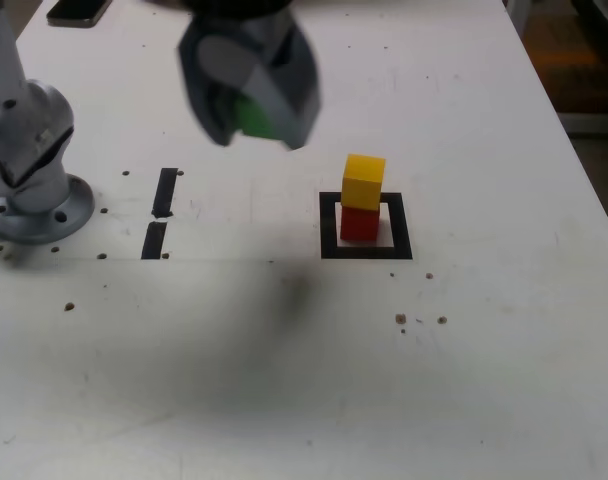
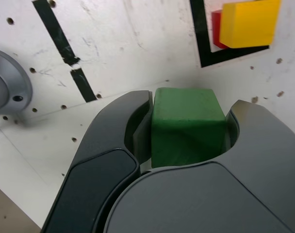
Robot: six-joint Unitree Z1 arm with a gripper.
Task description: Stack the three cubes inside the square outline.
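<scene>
Wrist view gives you the green cube (image 2: 186,127) squeezed between the dark jaws of the gripper (image 2: 185,131), clear of the table. Your landmark is the square outline (image 1: 366,252): inside it the red cube (image 1: 359,224) sits on the white centre, with the yellow cube (image 1: 363,181) stacked on top, slightly turned. You can see the gripper raised in the air, well off to the exterior view's left of the outline. Further left lie two short black strips (image 1: 160,214), then the arm's round base (image 1: 54,213) on the white table (image 1: 484,380).
</scene>
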